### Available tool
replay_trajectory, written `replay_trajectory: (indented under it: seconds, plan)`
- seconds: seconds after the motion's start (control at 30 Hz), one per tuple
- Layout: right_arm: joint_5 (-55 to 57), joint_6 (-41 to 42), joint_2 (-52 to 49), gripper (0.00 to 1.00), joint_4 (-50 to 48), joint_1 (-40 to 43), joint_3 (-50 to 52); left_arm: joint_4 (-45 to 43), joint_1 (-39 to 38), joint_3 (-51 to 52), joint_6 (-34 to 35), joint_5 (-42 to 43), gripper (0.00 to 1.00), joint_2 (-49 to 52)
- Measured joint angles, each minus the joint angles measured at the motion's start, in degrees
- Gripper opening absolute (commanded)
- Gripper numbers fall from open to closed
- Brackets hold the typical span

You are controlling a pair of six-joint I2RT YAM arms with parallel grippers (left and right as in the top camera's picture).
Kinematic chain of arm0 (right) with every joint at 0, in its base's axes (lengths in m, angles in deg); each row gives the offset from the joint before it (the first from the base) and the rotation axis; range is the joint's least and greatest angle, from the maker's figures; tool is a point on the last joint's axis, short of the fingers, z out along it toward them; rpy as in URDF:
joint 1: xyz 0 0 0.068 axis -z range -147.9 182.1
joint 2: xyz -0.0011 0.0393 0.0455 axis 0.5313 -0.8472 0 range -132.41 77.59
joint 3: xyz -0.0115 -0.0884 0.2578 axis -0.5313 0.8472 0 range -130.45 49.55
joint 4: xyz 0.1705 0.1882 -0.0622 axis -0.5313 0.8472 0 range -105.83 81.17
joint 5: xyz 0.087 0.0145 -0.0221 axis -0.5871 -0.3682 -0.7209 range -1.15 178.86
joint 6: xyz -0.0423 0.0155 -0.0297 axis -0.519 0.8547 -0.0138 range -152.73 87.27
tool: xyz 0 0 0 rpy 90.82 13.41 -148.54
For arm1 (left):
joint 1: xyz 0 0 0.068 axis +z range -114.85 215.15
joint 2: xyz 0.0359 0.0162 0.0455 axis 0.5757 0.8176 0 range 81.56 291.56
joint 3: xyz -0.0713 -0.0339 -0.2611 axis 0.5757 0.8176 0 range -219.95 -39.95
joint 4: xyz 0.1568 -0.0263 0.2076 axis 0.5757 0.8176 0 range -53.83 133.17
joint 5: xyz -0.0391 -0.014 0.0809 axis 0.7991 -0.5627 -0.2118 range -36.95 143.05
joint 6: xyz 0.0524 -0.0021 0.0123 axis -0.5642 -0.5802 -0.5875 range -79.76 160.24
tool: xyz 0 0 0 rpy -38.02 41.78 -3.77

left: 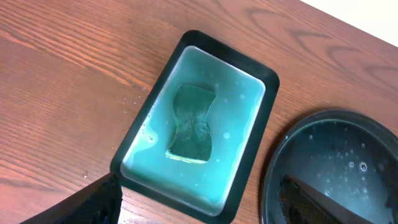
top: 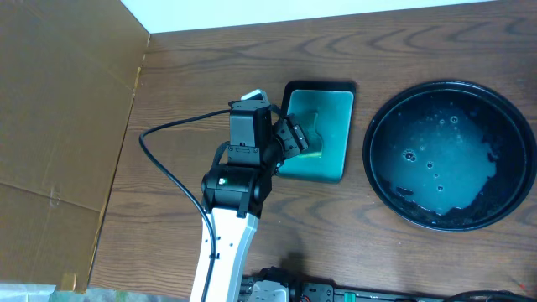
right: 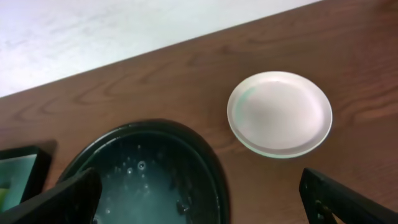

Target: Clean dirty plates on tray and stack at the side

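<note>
Liquid (top: 445, 168) pooled pale blue in the black tray (top: 453, 84), which sat at three o'clock from the teal dish (top: 331, 109). The left gripper (top: 294, 138) hung over that dish with jaws spread wide, grasping nothing; the sponge (left: 193, 122) lay free inside. The right gripper (right: 202, 202) was likewise spread and empty, and the white plates (right: 280, 113) rested stacked on the table (right: 186, 81) at two o'clock from the tray, apart from it.

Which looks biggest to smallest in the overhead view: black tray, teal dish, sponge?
1. black tray
2. teal dish
3. sponge, partly hidden by the left tool, still clearly smallest
</note>
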Motion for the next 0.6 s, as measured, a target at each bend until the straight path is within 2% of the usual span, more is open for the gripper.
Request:
replay_trajectory:
  seconds: [0.3,0.6]
  plan:
    - [0.0,-0.4,-1.5,0.99,1.3,0.0,0.0,0.0,0.0,0.0,0.0,0.0,0.82,0.1]
    - [0.0,-0.4,-2.1,0.99,6.7,0.0,0.0,0.0,0.0,0.0,0.0,0.0,0.82,0.1]
